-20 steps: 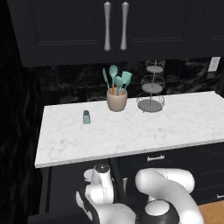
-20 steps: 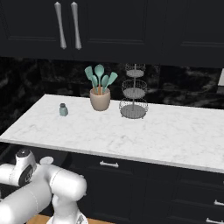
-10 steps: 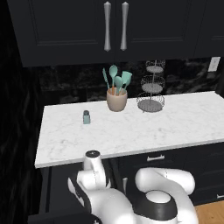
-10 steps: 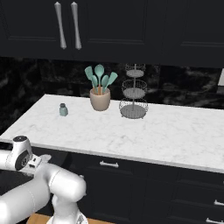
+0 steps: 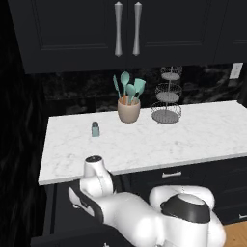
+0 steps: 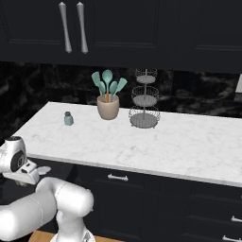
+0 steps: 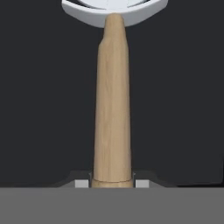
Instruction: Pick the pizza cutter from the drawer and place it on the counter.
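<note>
- In your hand view, the small pizza cutter with the tan wooden handle and pale silver-white wheel blade [image 7: 112,96] runs straight up the middle, handle end at the bottom, wheel cut off by the top edge
- The two-finger gripper [image 7: 112,183] sits at the handle's base: a grey finger tip shows tight against each side of the wood, so it is clamped on the handle
- Behind the cutter you see nothing but the flat dark interior of the wide black cabinet drawer [image 7: 43,87] (whether the cutter touches the drawer floor or hangs clear of it, you cannot tell)
- In your left base view the white arm bends down below the front edge of the broad white marble counter [image 5: 193,135], its hand low at the open drawer [image 5: 60,212]
- On the counter stand a small teal shaker [image 5: 95,129], a beige crock of teal spatulas with wooden handles [image 5: 129,103] and a three-tier wire stand [image 5: 167,96], all well apart from the arm
- Your right base view puts the wrist at the far left, overlapping the counter's left front corner
</note>
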Motion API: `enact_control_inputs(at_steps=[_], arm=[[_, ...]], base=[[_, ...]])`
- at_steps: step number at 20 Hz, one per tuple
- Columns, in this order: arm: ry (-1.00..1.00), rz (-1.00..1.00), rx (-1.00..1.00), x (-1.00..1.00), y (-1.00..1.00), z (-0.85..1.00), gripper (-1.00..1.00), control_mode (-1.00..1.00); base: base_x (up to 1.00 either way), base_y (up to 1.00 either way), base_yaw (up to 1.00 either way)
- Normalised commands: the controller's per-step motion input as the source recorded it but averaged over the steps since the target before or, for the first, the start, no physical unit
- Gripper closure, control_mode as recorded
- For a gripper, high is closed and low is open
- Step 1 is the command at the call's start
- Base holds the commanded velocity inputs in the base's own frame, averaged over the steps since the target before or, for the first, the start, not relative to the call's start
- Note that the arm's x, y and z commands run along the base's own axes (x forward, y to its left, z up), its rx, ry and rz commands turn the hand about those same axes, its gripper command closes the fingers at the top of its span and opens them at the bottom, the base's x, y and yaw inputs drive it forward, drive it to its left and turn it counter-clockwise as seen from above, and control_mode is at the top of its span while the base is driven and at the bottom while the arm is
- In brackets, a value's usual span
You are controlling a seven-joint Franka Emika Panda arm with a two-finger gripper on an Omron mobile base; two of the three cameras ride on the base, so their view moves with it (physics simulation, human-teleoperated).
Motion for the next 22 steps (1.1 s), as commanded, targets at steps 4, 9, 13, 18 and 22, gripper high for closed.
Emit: enact_control_inputs(at_steps=[4, 9, 13, 18, 22], arm=[[0.17, -0.11, 0.0, -0.37, 0.06, 0.6, 1.0, -1.0], [0.08, -0.12, -0.01, -0.95, 0.0, 0.73, 1.0, -1.0], [0.01, -0.08, -0.08, -0.75, 0.01, 0.94, 1.0, -1.0], [-0.18, -0.09, -0.21, -0.39, -0.17, 0.81, 1.0, -1.0], [-0.42, -0.01, -0.23, -0.27, -0.37, 0.81, 1.0, -1.0]], base=[[0.0, 0.0, 0.0], [0.0, 0.0, 0.0], [0.0, 0.0, 0.0], [0.0, 0.0, 0.0], [0.0, 0.0, 0.0]])
